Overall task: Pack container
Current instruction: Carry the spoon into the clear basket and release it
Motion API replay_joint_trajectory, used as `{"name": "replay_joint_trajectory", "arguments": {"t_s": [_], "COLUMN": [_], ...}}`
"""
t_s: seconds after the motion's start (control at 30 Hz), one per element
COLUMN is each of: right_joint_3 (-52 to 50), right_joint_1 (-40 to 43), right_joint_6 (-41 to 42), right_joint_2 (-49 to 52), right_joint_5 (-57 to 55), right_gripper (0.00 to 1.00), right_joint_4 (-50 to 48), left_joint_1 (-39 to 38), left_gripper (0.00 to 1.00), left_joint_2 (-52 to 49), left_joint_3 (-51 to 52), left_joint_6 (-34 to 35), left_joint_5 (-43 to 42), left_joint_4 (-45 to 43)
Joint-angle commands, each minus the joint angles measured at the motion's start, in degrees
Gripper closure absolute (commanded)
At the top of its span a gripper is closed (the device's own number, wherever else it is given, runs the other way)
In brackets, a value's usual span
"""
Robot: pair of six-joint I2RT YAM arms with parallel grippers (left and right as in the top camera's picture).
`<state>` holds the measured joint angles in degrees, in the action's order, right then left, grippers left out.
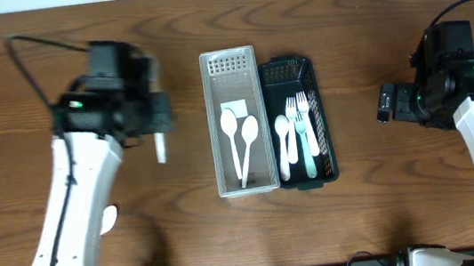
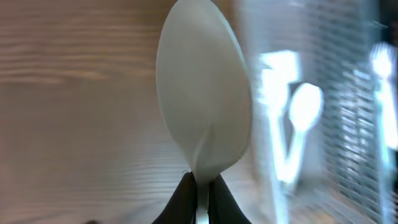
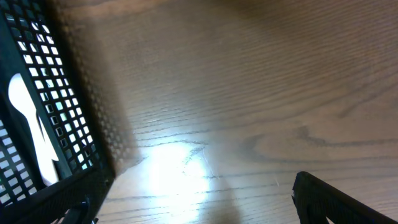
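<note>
Holding a smooth, white, egg-shaped spoon (image 2: 202,93) by its thin neck, the left gripper (image 2: 199,194) is clamped on it over the table (image 1: 340,14), left of the white basket (image 1: 216,126). The right gripper (image 1: 384,103) has its fingers apart.

White spoon (image 2: 202,93), seemingly held aloft, left of white slotted basket (image 1: 216,126).

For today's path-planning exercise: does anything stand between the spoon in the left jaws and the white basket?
Nothing visible does. Only bare table lies between the held spoon and the white basket; its near wall must be cleared. Two spoons already lie inside.
</note>
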<state>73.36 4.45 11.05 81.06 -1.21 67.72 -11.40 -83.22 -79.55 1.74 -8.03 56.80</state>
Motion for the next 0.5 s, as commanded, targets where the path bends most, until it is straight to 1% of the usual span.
{"name": "replay_joint_trajectory", "arguments": {"t_s": [0.0,0.1,0.2,0.33,0.47], "right_joint_3": [0.02,0.02,0.02,0.02,0.02], "right_joint_1": [0.50,0.50,0.50,0.50,0.50], "right_joint_6": [-0.83,-0.83,-0.81,-0.81,-0.81], "right_joint_2": [-0.15,-0.15,-0.15,-0.15,-0.15], "right_joint_5": [0.24,0.24,0.24,0.24,0.24], "right_gripper": [0.01,0.01,0.01,0.01,0.01], "right_joint_4": [0.00,-0.02,0.00,0.09,0.22], "left_joint_1": [-7.76,-14.16,-19.17,-22.62,-24.13], "left_gripper": [0.94,0.94,0.94,0.94,0.94], "left_joint_2": [-0.63,-2.14,-4.72,-9.75,-15.76], "left_joint_3": [-0.46,-0.46,-0.46,-0.42,-0.42], "left_joint_6": [3.52,3.63,5.14,9.64,13.22], "left_joint_5": [0.09,0.09,0.11,0.11,0.09], "left_joint_4": [0.33,-0.39,-1.88,-3.98,-5.73]}}
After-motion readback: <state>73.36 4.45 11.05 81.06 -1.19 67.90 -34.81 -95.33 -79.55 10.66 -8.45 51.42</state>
